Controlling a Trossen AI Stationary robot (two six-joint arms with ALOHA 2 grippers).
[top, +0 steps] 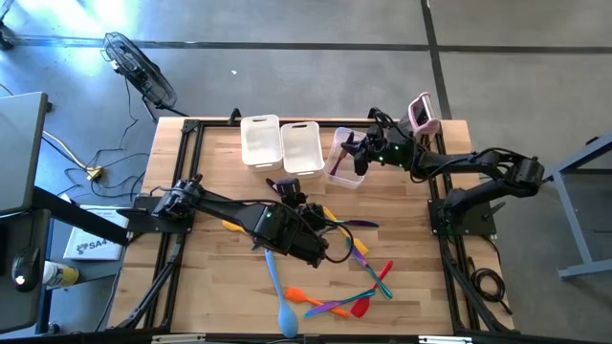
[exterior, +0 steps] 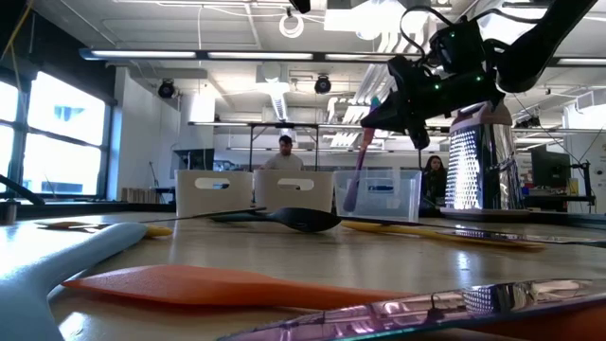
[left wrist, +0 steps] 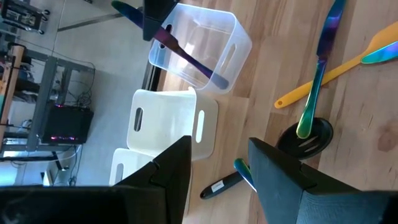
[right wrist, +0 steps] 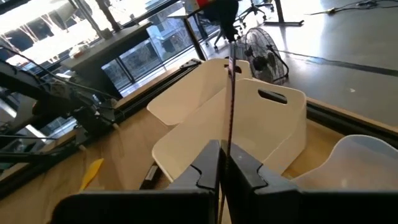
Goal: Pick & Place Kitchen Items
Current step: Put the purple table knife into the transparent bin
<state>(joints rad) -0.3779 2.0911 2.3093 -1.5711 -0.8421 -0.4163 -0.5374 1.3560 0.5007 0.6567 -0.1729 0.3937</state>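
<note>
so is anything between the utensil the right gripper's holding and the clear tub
Nothing visible. The right gripper is shut on the purple utensil, which hangs slanted with its lower end already down inside the clear tub. No other item sits between them. The left gripper is over the utensil pile, well away.

Purple spatula (top: 341, 158) tilted, handle down inside clear tub (top: 355, 178), blade pinched in closed right gripper (top: 360, 150). Black slotted turner (top: 337, 250) flat mid-table beside yellow spatula (top: 337, 220). Light blue spoon (top: 281, 298), orange spatula (top: 304, 297), red spatula (top: 371, 294) scattered flat near front edge, partly overlapping.
</note>
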